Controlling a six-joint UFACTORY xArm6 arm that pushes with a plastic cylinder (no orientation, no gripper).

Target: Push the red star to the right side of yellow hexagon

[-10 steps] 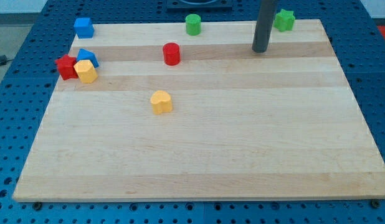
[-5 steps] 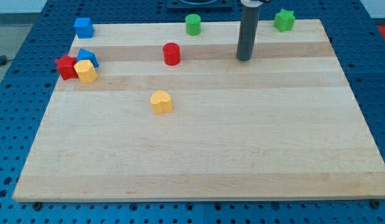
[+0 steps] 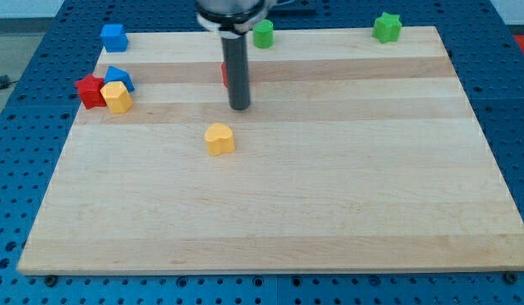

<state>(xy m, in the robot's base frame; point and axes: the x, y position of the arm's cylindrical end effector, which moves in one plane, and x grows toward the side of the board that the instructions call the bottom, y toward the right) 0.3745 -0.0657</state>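
Observation:
The red star [image 3: 90, 90] sits near the board's left edge, touching the yellow hexagon [image 3: 118, 97] on the hexagon's left. A blue block [image 3: 119, 77] sits just above the hexagon. My tip [image 3: 239, 108] rests on the board at the middle top, well to the right of both, just below a red cylinder [image 3: 225, 73] that the rod mostly hides.
A yellow heart-like block [image 3: 219, 138] lies below and left of my tip. A blue cube [image 3: 114, 37] is at the top left corner, a green cylinder [image 3: 263, 33] at the top middle, a green star [image 3: 386, 27] at the top right. The wooden board [image 3: 330, 195] lies on a blue pegboard.
My tip has moved left and down the view, from the top right near the green star to just below the red cylinder. No block has moved.

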